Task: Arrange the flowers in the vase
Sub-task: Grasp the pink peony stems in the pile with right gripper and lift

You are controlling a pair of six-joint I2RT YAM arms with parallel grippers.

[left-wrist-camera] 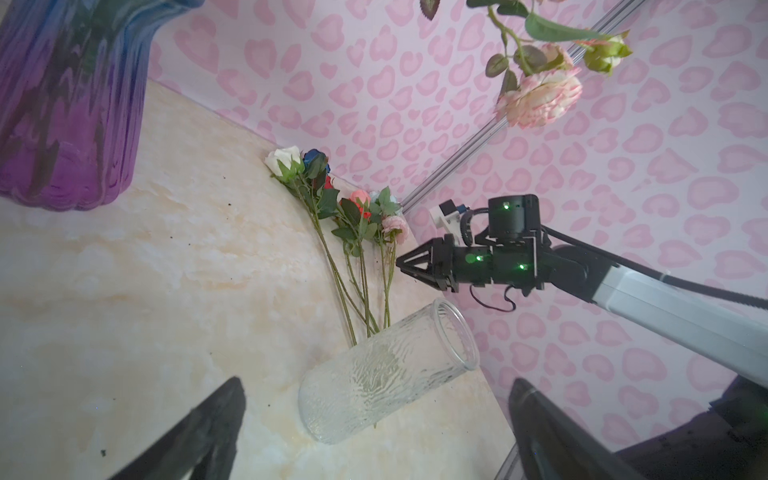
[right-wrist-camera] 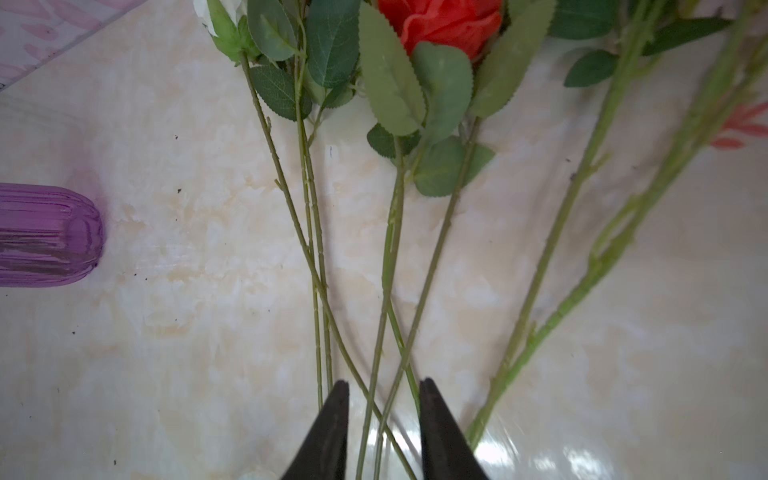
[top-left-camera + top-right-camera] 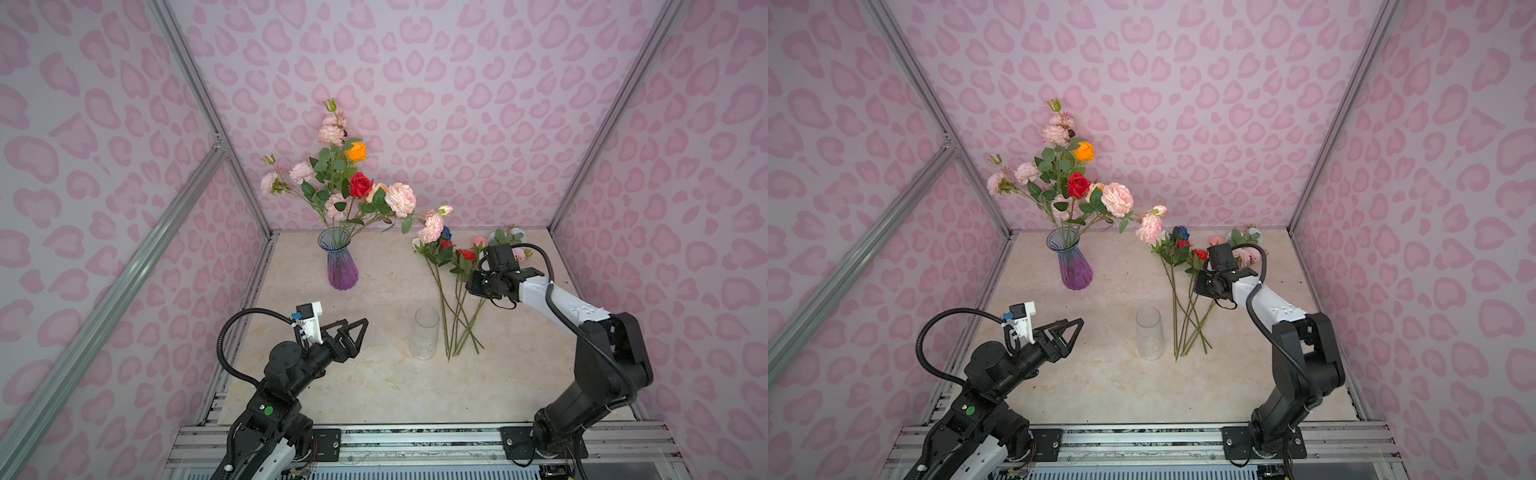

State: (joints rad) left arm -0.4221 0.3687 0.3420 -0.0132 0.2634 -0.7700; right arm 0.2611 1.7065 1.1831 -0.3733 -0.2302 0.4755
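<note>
The left arm [image 3: 286, 370] rises from the counter's [image 3: 374, 386] front left corner. The left gripper [image 3: 353, 328] is raised near the left edge and points toward the middle, jaws spread wide and holding nothing. One purple vase [image 3: 343, 266] stands near the back edge, left of centre, and holds flowers [image 3: 360, 185]: about seven pink blooms, one orange, one red. One clear vase [image 3: 424, 338] stands upright mid-counter. Beside it, about six loose flowers [image 3: 461, 266] lie fanned toward the back right corner. The right arm [image 3: 557, 299] reaches from the front right corner, elbow high, wrist bent down over their stems. The right gripper [image 2: 383, 382] has its jaws narrowly parted, with stems crossing the gap and none pinched.
</note>
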